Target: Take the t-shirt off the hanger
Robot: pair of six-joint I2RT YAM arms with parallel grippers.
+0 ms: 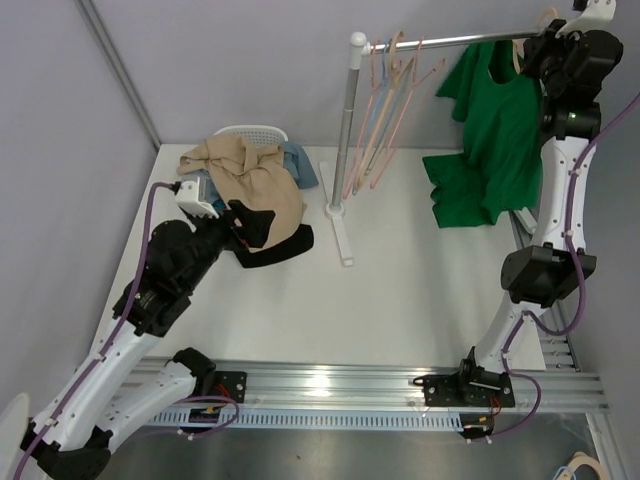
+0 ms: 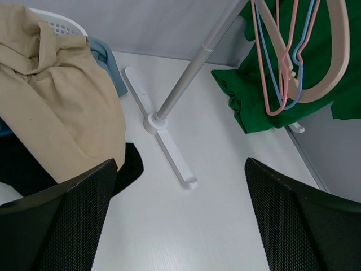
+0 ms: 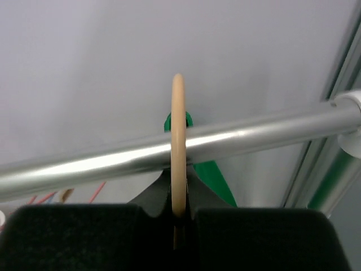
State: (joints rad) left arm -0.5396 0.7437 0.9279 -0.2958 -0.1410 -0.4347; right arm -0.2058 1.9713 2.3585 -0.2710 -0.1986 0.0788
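Note:
A green t-shirt (image 1: 490, 140) hangs on a beige hanger (image 1: 519, 50) from the metal rail (image 1: 450, 41) at the top right, its lower part bunched toward the table. My right gripper (image 1: 552, 40) is up at the rail, shut on the hanger's hook (image 3: 178, 141), which loops over the rail (image 3: 113, 161). A strip of green cloth (image 3: 217, 180) shows behind the hook. My left gripper (image 2: 180, 220) is open and empty, high over the table beside the clothes pile. The shirt also shows in the left wrist view (image 2: 265, 96).
A pile of beige (image 1: 250, 180), blue and black clothes lies over a white basket (image 1: 250, 132) at the back left. The rack's upright pole (image 1: 347, 120) and white foot (image 1: 342, 235) stand mid-table. Several empty pink, blue and beige hangers (image 1: 385, 110) hang on the rail.

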